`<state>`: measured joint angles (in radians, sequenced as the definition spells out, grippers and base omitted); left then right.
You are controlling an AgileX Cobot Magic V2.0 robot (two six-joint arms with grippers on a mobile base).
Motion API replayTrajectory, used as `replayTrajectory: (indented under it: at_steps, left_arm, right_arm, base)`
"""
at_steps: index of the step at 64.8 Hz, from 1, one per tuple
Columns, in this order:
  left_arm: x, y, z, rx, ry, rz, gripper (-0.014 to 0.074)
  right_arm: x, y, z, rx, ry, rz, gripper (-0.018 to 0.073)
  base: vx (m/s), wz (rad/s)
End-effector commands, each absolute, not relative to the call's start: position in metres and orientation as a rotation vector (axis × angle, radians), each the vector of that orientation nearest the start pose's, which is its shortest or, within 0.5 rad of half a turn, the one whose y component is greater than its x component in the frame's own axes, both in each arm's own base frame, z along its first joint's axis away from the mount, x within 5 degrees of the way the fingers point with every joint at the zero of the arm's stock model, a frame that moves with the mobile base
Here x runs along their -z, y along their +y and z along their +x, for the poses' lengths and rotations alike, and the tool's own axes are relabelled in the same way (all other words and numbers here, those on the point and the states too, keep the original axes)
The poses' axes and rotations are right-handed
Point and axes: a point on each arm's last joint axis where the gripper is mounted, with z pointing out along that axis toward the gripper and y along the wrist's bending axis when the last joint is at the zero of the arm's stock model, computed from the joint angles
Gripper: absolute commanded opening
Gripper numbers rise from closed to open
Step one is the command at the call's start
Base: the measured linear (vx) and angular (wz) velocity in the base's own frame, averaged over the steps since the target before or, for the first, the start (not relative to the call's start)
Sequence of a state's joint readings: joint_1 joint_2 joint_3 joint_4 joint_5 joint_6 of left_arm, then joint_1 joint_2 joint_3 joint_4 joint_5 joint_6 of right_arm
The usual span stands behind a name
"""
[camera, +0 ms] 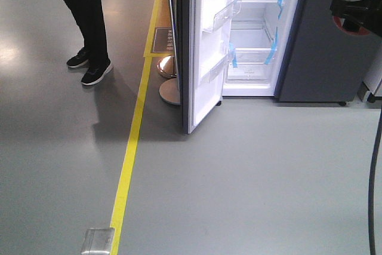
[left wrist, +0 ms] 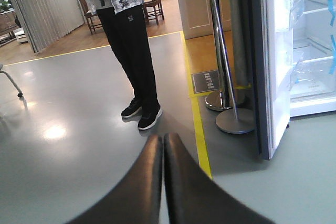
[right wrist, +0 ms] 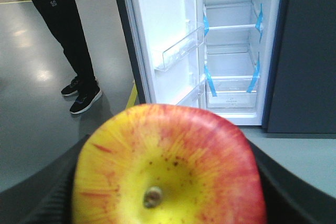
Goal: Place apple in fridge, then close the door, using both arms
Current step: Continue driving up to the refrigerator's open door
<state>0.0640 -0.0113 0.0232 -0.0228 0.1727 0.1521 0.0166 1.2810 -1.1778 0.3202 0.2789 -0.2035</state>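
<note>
A glossy round apple fills the lower half of the right wrist view. Its skin is smooth, yellow around a small brown stem dimple, with red streaks fanning out to a red rim. The dimple faces back at the camera, so the core axis runs roughly along the line of sight toward the open fridge. Curved black fingers with a matte finish hug the apple on both sides. The jaws are clamped on the fruit.

In the front-facing view the right gripper is a blocky black shape high at the right edge, held in the air with red and yellow apple showing around it. The apple is outside the fridge, well apart from its shelves. A black cable hangs below.

The left gripper reaches forward over the floor. Its two smooth black fingers taper and press together with nothing between them.

The floor is smooth, shiny grey, crossed by a yellow line.

Beyond stands the fridge, white inside, with clear shelves and blue tape strips. Its tall door is swung wide open, showing clear plastic bins. A plain dark grey panel stands beside the opening.

Chrome posts on round bases stand behind the door. A person in black trousers and shoes stands farther left.
</note>
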Motion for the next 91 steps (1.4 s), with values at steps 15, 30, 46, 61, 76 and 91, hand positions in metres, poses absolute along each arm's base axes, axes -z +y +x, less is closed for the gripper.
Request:
replayTrajectory:
  at_steps: [15, 30, 46, 61, 76, 91]
  left_arm:
    - [-0.1901, 0.0031, 0.0563, -0.134, 1.597, 0.048, -0.0006]
    - [-0.1901, 0.0031, 0.0563, -0.134, 1.597, 0.048, -0.0006]
    - [-0.1901, 0.0031, 0.0563, -0.134, 1.597, 0.048, -0.0006]
    - [-0.1901, 0.0031, 0.0563, -0.134, 1.597, 0.048, -0.0006]
    - [-0.1901, 0.0031, 0.0563, -0.134, 1.597, 0.048, -0.0006]
    - [-0.1901, 0.0031, 0.0563, -0.134, 1.597, 0.048, -0.0006]
  right_arm:
    - [-0.4224, 0.0092, 0.2872, -0.147, 1.72, 0.039, 0.0152]
    - [-0.4224, 0.0092, 0.2872, -0.147, 1.72, 0.039, 0.0152]
    - [-0.4224, 0.0092, 0.2872, -0.147, 1.72, 0.039, 0.0152]
    - [-0.4224, 0.0092, 0.2872, -0.147, 1.72, 0.039, 0.0152]
    - [-0.4224, 0.0092, 0.2872, -0.147, 1.72, 0.039, 0.0152]
    - [-0.4224, 0.0092, 0.2872, -0.147, 1.72, 0.039, 0.0152]
  base:
    - [0.13, -0.02]
    - [0.12, -0.02]
    - [0.11, -0.01]
    - [0.09, -0.02]
    - [0.07, 0.0]
    - [0.05, 0.02]
